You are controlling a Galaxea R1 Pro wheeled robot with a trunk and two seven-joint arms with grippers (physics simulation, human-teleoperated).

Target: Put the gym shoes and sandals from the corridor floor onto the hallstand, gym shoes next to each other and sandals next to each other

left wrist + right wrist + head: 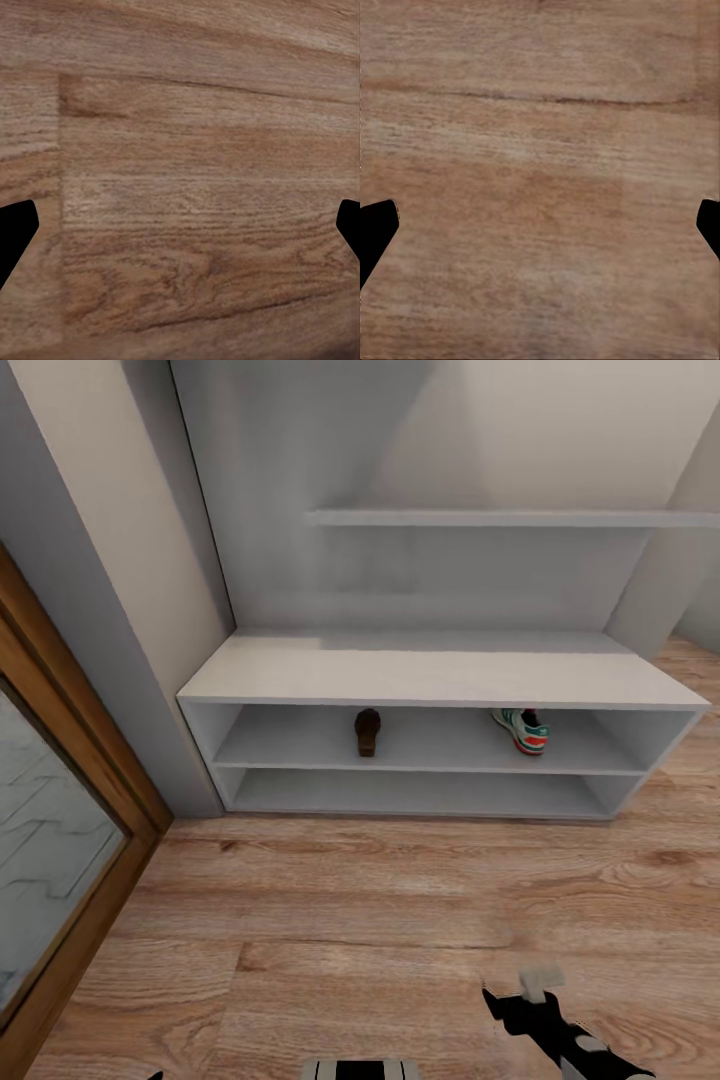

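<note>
Wood-grain plank, light brown: the corridor floor (330,950), largest item, running from the rack's foot to the near edge of the head view. No shoe or sandal lies on the visible stretch.

Pale grey stepped unit: the hallstand (440,675), backed against the wall, bench top bare, two low open shelves beneath, one wall shelf (510,518) above. Both footwear items stand on the upper open shelf, so they count as on the rack and off the floor.

Framed glass panel (50,850), brown wood surround, at the left side of the corridor.

Gym shoe (522,729), off-white with green and red-orange accents: one seen, toward the right end of the upper shelf, just under the bench top's front edge. Long axis runs front to back, slightly skewed; the end at the shelf's front edge looks like the heel. Its mate would belong just beside it.

Sandal (367,731), brown: one seen, near the middle of the same shelf, well apart from the gym shoe, long axis front to back. Room is left alongside for its partner.

Right gripper (540,225): wide, empty, over bare floor. Left gripper (180,225): likewise wide, empty, facing floor planks. Judged half done; two items remain to fetch.
</note>
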